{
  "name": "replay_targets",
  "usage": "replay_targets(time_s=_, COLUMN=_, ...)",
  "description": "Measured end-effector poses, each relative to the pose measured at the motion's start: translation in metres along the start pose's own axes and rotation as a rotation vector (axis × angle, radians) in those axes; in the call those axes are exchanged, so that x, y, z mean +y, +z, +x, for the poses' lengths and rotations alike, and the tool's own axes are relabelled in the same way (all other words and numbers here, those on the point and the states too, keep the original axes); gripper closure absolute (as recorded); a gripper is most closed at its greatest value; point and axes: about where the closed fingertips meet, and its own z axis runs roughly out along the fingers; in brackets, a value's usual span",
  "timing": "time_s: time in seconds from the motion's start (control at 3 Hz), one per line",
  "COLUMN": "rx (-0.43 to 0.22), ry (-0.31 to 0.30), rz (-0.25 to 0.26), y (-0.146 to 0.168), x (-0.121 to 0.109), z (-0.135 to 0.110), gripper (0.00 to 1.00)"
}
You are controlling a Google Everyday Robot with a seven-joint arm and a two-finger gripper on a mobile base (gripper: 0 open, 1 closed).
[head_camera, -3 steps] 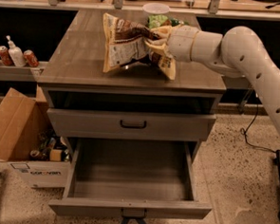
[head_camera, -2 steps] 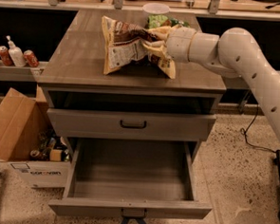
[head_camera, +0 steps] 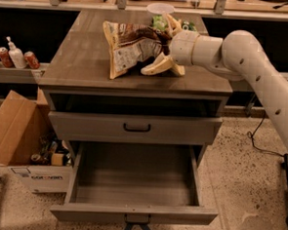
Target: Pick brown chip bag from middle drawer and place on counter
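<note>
The brown chip bag [head_camera: 133, 48] lies on the counter [head_camera: 84, 59], towards its back middle, label panel facing me. My gripper [head_camera: 158, 45] reaches in from the right and straddles the bag's right end. Its fingers are spread: one fingertip [head_camera: 171, 25] is above the bag, the other [head_camera: 151, 68] rests low on the counter just below the bag's edge. The jaws look open, not pinching the bag. The middle drawer [head_camera: 135, 180] is pulled out below, and its grey floor is bare.
A green chip bag [head_camera: 160, 23] and a clear round lid [head_camera: 160, 8] sit at the counter's back, behind the gripper. A grey drawer face with a black bow handle [head_camera: 137, 128] is shut above the open drawer. A cardboard box [head_camera: 15, 133] stands on the floor to the left.
The lower finger has dropped away from the bag towards the counter, so the fingers stand wider apart. The bag has settled slightly lower and to the left on the counter.
</note>
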Motion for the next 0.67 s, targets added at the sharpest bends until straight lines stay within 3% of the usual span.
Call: replay_targets(time_s=0.67, rx=-0.010, ry=-0.011, rz=0.024, y=-0.012, x=-0.006, z=-0.001, gripper=0.00)
